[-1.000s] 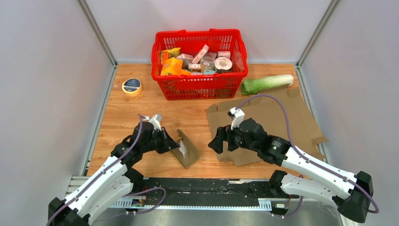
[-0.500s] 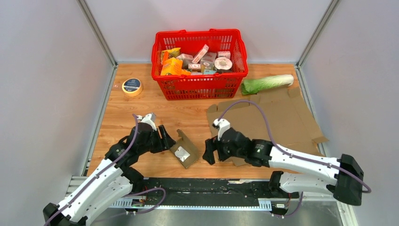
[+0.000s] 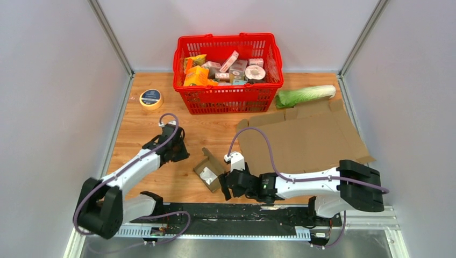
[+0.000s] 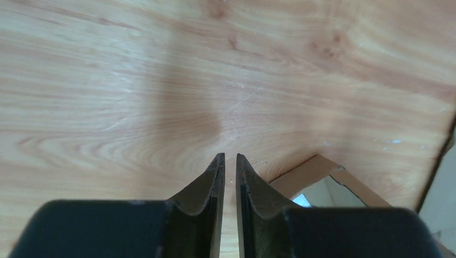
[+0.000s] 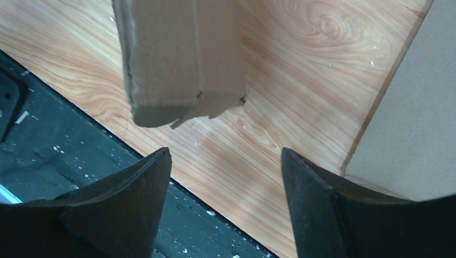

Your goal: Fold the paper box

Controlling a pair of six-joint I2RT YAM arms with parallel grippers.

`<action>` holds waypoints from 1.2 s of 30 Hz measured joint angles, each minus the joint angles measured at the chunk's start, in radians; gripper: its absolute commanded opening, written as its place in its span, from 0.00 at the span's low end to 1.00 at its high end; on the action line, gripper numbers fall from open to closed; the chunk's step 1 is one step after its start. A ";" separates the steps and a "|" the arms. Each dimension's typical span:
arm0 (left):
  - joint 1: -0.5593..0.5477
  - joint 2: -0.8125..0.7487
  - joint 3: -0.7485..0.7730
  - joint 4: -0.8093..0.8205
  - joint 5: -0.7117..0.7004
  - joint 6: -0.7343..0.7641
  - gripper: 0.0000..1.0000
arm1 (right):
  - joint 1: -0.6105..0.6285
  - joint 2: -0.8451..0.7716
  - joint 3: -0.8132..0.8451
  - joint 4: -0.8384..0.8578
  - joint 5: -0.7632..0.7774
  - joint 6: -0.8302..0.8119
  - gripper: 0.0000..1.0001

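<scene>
Paper box (image 5: 177,59) cropped at the top; right pincer (image 5: 226,154) low, gaping just before it; left pincer (image 4: 229,157) nearby, barely parted, empty.

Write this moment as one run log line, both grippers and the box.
left gripper: narrow gap, empty, over wooden table | right gripper: open wide, facing small brown cardboard box, not gripped | fold: unfinished

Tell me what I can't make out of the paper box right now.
- Top view: the right gripper covers the right corner of the paper box.
- Right wrist view: only one end of the box shows; the top edge cuts off the rest.
- Left wrist view: only a box corner shows, beside the left gripper.
- Red basket labels: too small to read.
</scene>
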 measured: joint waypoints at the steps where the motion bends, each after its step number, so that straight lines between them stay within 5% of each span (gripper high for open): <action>1: 0.001 0.046 0.002 0.019 0.016 0.008 0.19 | 0.000 0.000 -0.001 0.009 0.002 0.000 0.62; 5: -0.026 0.139 0.001 0.090 0.071 0.032 0.15 | 0.000 -0.014 -0.050 0.092 0.001 0.015 0.22; 6: -0.035 0.136 -0.001 0.105 0.077 0.037 0.15 | 0.000 -0.014 -0.064 0.101 -0.003 0.016 0.05; 7: -0.043 0.129 -0.006 0.123 0.083 0.037 0.14 | 0.000 -0.009 -0.079 0.109 -0.010 0.027 0.00; 20: -0.175 0.005 -0.189 0.234 0.051 -0.068 0.05 | -0.123 0.142 -0.055 0.262 -0.118 0.103 0.00; 27: -0.188 -0.090 -0.240 0.216 0.023 -0.146 0.15 | -0.349 0.185 0.005 0.246 -0.185 0.042 0.10; 33: -0.194 -0.308 -0.233 0.015 -0.044 -0.145 0.46 | -0.400 0.106 0.000 0.109 -0.227 -0.078 0.52; 36: -0.194 -0.428 -0.209 -0.065 -0.062 -0.109 0.51 | -0.395 0.025 0.002 0.021 -0.264 -0.188 0.63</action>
